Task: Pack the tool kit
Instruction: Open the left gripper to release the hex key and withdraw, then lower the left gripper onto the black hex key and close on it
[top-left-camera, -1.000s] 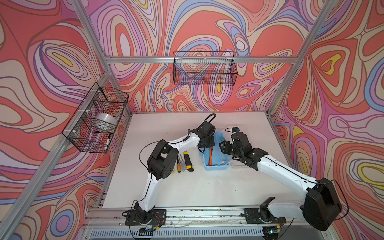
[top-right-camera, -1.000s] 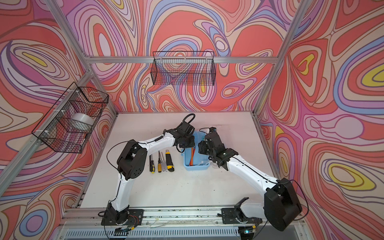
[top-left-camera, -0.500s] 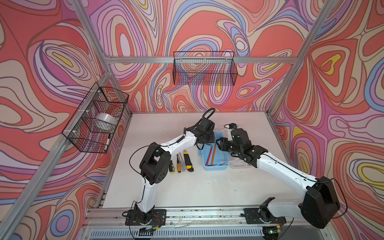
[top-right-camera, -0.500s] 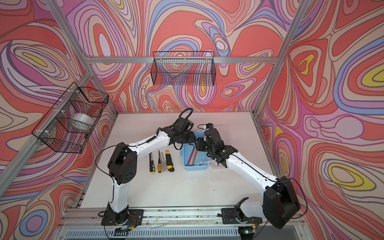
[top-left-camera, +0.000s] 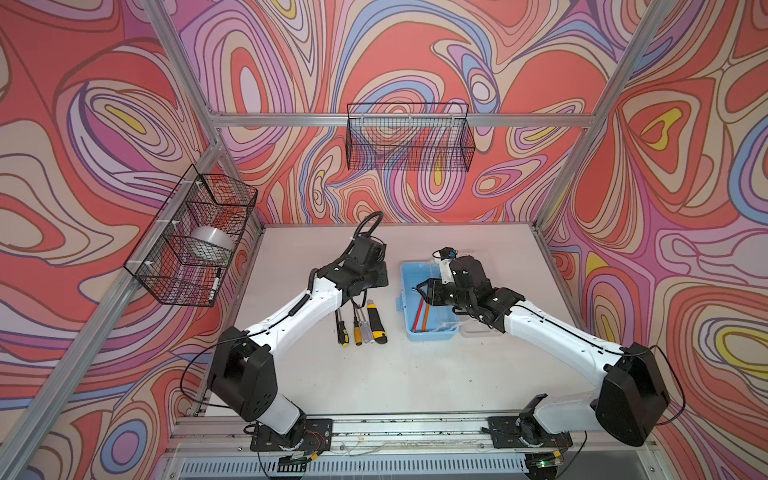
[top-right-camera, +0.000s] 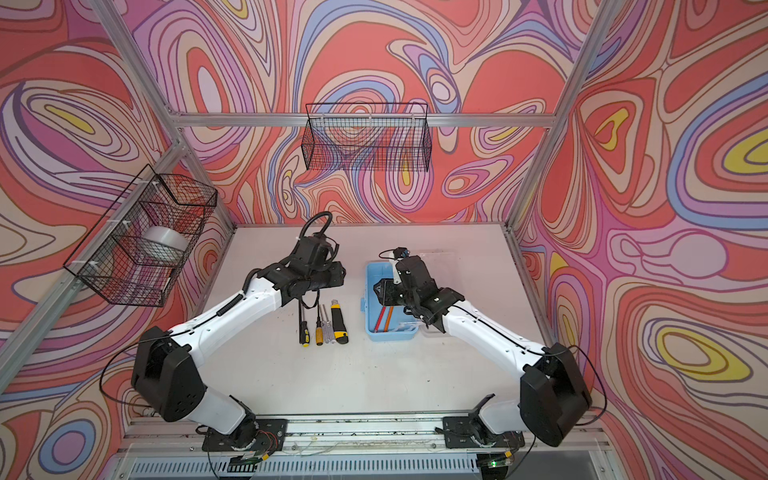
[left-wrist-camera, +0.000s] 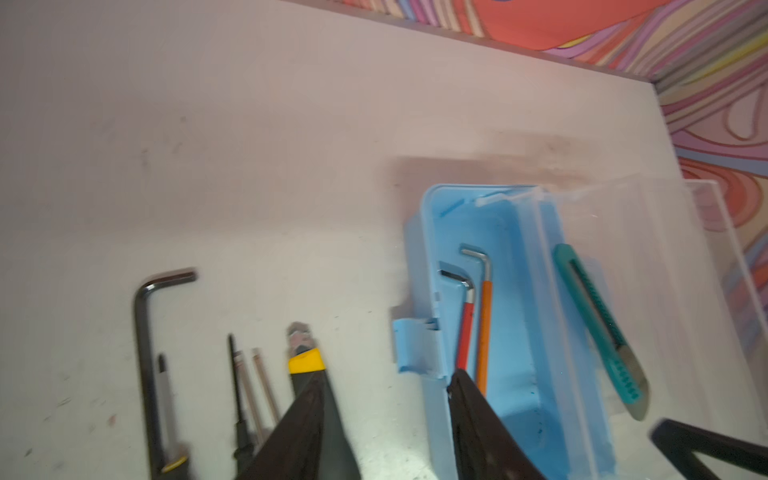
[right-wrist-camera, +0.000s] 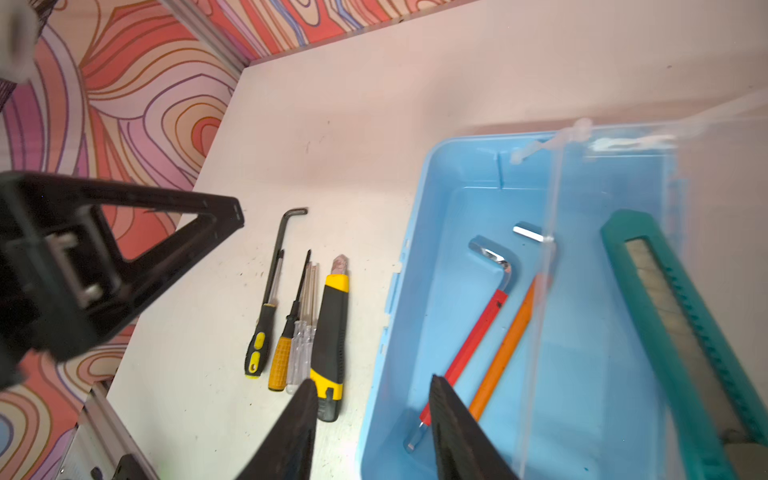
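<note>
As L arm covers screwdrivers, box beside

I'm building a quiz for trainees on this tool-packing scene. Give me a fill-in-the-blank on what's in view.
The box holds a red hex key and an ___ one.
The box's clear lid is ___.
On the table, the knife beside the screwdrivers is black and ___.
Missing words: orange; open; yellow.
</note>
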